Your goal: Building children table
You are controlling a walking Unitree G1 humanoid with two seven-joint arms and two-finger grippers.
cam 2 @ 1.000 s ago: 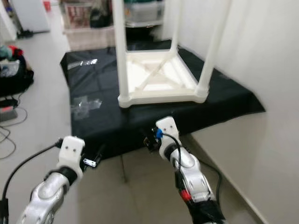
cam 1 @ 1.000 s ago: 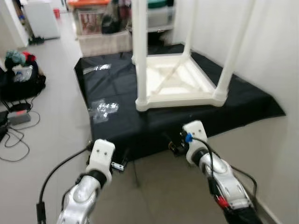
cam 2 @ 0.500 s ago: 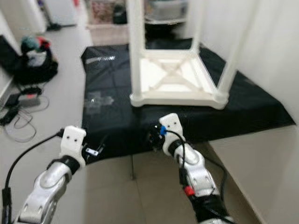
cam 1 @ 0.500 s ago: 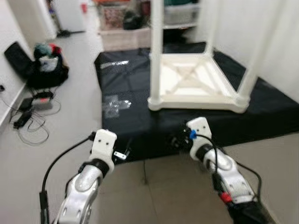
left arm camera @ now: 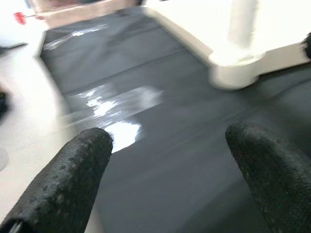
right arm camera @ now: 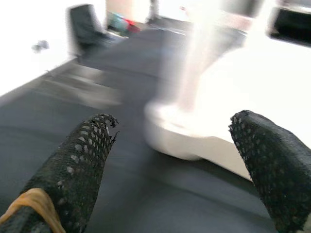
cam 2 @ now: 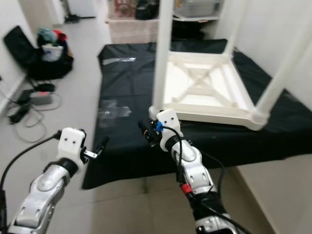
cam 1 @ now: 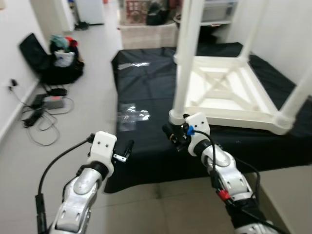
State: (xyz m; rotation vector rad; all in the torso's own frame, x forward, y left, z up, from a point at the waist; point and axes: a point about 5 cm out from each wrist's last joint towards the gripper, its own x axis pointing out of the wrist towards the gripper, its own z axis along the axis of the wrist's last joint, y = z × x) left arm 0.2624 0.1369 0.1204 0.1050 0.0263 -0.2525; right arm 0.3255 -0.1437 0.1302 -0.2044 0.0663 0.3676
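A white children's table (cam 1: 229,92) lies upside down on a black cloth (cam 1: 146,83), its legs pointing up. The nearest leg (cam 1: 187,53) rises from the front left corner. My right gripper (cam 1: 171,136) is open just before that corner, which shows blurred as a white corner (right arm camera: 184,131) between its fingers. My left gripper (cam 1: 129,146) is open and hovers over the cloth's front left part, further from the table. Its wrist view looks across the cloth at the same table corner (left arm camera: 238,73).
Strips of clear tape are stuck on the cloth left of the table. A black bag with clothes (cam 1: 58,58) and cables (cam 1: 46,105) sit on the floor at left. Boxes (cam 1: 146,9) stand at the back. A white wall (cam 1: 292,34) runs along the right.
The whole view has shifted as I move. The table now sits nearer and further right, and both grippers hang over the cloth, the right one close to the near corner leg.
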